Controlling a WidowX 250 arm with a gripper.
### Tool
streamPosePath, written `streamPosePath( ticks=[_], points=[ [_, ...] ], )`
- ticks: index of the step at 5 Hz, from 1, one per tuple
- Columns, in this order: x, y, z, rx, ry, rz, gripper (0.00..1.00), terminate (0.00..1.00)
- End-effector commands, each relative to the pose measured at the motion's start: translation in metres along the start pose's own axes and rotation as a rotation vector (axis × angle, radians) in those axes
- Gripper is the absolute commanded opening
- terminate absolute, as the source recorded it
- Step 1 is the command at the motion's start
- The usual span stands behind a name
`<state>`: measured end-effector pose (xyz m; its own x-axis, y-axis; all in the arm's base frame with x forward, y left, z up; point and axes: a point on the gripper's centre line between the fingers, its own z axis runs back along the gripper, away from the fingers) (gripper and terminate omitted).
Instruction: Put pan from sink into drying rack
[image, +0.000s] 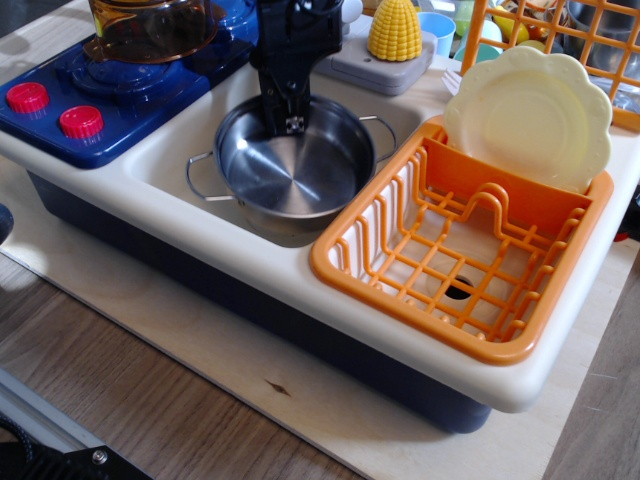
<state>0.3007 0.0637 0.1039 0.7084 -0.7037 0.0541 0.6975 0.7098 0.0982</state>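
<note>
Hanging from gripper, pan, prob. above sink.

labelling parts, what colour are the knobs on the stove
Red: two round knobs on the dark blue stove, clearest in the observation.image view.

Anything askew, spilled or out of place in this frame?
Nothing is spilled or damaged. The one thing off level is the pan: the gripper is shut on its back rim and holds it tilted above the sink, not resting flat. The drying rack sits squarely, with a plate leaning upright behind its divider.
</note>
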Motion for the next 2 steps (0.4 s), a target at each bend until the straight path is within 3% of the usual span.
streamPosePath(
  ticks=[1, 2],
  points=[
    [-0.003, 0.026, 0.059, 0.052, 0.008, -0.027, 0.0, 0.0],
    [-0.008, 0.03, 0.071, 0.057, 0.028, -0.036, 0.0, 1.0]
  ],
)
